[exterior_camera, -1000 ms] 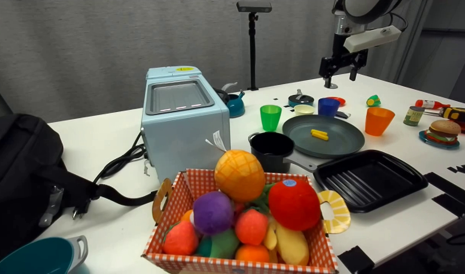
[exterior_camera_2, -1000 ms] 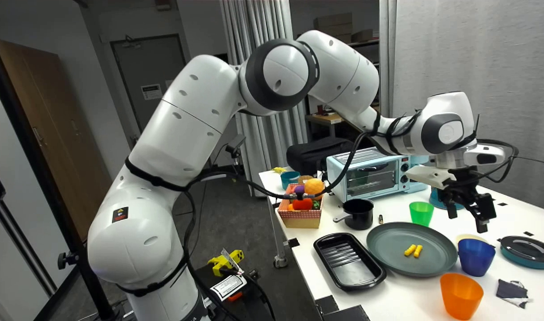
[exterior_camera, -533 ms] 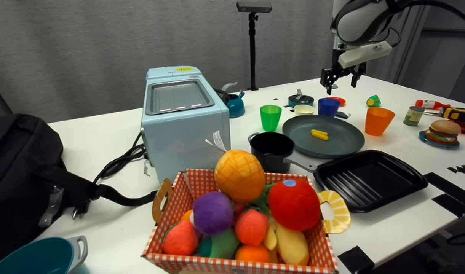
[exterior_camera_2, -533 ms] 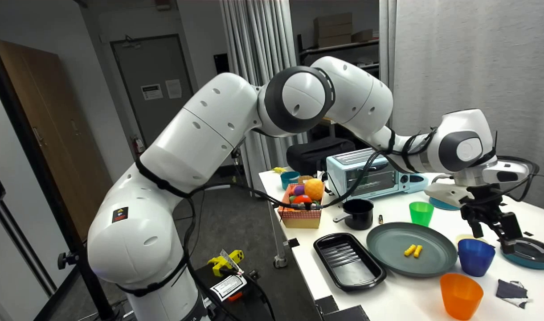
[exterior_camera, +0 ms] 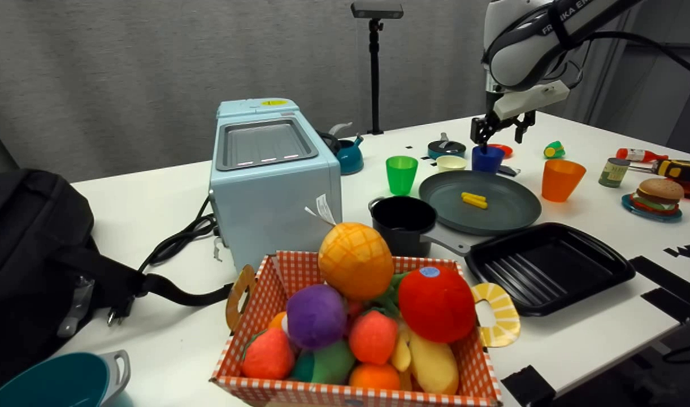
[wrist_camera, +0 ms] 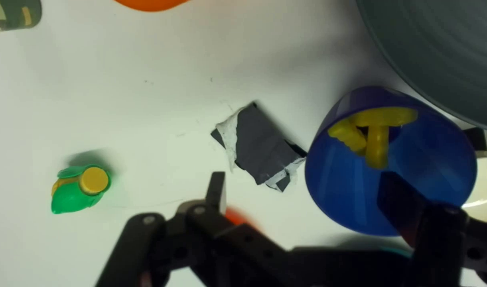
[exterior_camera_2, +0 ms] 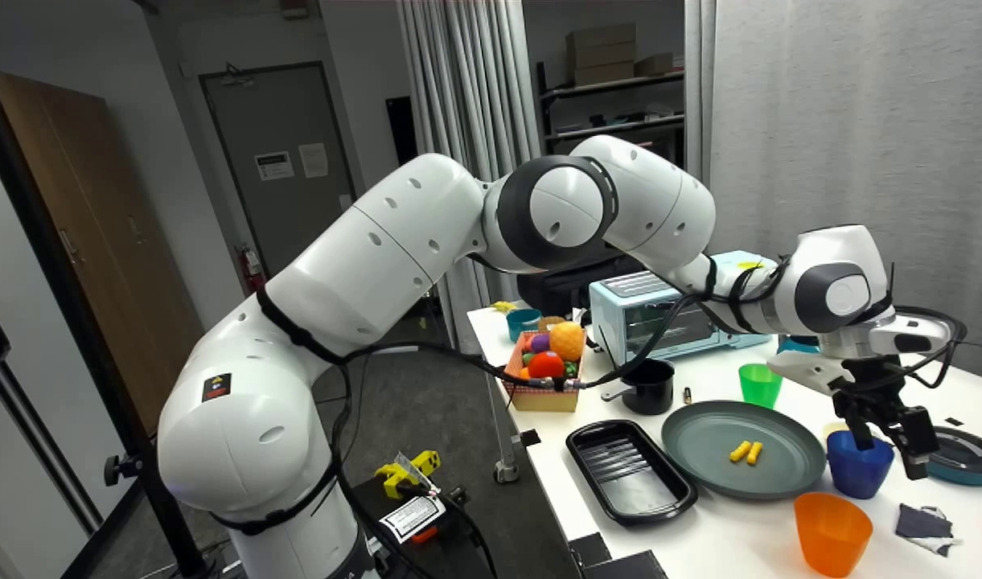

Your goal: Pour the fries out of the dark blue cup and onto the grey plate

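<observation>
Pouring remains incomplete: the dark blue translucent plastic cup point(wrist_camera: 422, 159) stands upright on the white table point(wrist_camera: 147, 131), at the right of the wrist view, with at least three yellow stick-shaped toy fries point(wrist_camera: 383, 116) visible inside it. Two further yellow toy fries point(exterior_camera_2: 754, 453) lie on the round dark grey plate with a raised rim point(exterior_camera_2: 700, 442), at the lower right of an exterior view; how they got there is not shown. The plate is just beside the cup; contact cannot be confirmed. The end effector point(wrist_camera: 304, 186) is spread wide and grips nothing; one fingertip point(wrist_camera: 403, 203) overlaps the cup's mouth in the wrist view, though whether it sits inside or above the rim cannot be told. Judged outstanding: straddling the cup's wall, gripping, lifting, tilting over the plate until the contents drop, and setting the cup down
</observation>
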Robot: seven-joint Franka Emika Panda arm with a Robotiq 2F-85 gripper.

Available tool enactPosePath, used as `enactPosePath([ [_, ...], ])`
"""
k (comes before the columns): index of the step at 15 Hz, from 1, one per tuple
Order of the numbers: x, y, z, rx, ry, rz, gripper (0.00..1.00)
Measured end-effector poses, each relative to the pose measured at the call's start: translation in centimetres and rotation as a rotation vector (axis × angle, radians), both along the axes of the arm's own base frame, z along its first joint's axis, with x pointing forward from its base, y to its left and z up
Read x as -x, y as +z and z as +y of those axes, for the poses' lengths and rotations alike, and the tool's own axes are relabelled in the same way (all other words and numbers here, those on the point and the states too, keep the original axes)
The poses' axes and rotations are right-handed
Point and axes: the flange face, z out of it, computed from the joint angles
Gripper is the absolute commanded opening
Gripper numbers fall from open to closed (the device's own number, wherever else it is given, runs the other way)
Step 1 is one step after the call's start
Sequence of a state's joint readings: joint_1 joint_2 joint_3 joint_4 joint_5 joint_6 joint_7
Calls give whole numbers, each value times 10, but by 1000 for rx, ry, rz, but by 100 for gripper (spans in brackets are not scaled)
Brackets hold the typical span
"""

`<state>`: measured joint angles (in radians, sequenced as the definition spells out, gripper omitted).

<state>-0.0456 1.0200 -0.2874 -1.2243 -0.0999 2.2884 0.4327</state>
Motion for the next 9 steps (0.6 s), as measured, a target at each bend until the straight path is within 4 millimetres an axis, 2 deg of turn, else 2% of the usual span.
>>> enactPosePath([
  [8,0,-13,-5,10,-43,50,3],
  [9,0,-13,-6,10,-46,54,0],
])
